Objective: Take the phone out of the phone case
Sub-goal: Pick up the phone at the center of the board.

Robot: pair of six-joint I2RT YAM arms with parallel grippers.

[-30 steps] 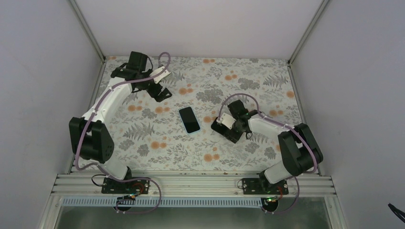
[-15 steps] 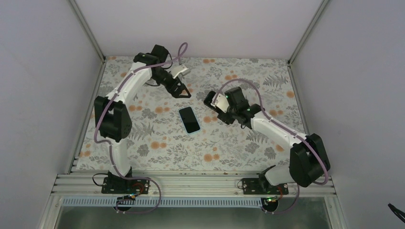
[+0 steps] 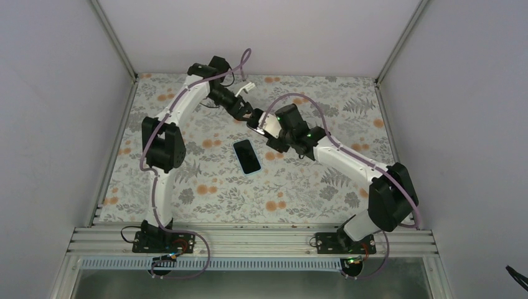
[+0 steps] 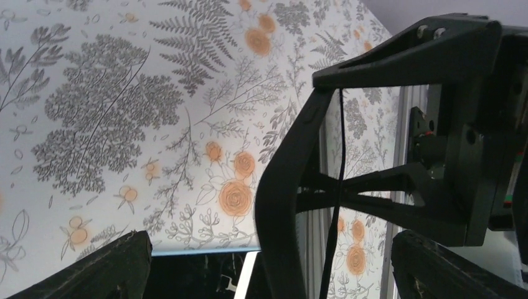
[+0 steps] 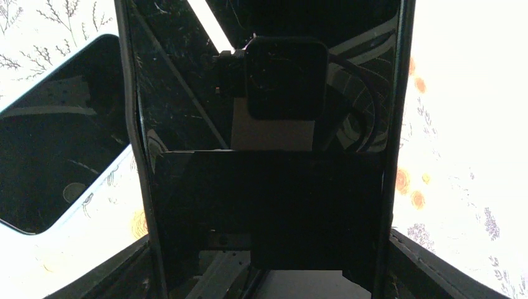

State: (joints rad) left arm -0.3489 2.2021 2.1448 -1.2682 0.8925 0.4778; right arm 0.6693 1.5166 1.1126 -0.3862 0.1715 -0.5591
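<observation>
A phone in a light-blue case [image 3: 247,156] lies flat, screen up, mid-table; it also shows in the right wrist view [image 5: 56,168] and at the bottom of the left wrist view [image 4: 199,274]. My right gripper [image 3: 261,126] is lifted behind it and is shut on a black glossy phone [image 5: 268,205], held across its width with the screen facing the wrist camera [image 5: 271,274]. I cannot tell whether its dark rim is a case. My left gripper [image 3: 247,116] is open right beside it. The left wrist view [image 4: 274,274] shows the black phone edge-on [image 4: 292,187] between the spread fingers.
The floral tablecloth [image 3: 205,187] covers the table. Grey walls with metal corner posts [image 3: 112,37] close in the left, back and right sides. An aluminium rail [image 3: 249,240] holding both arm bases runs along the near edge.
My left gripper has swung right from the back-left corner to meet the right gripper. My right gripper has risen from the table and moved up-left. The blue-cased phone has not moved.
</observation>
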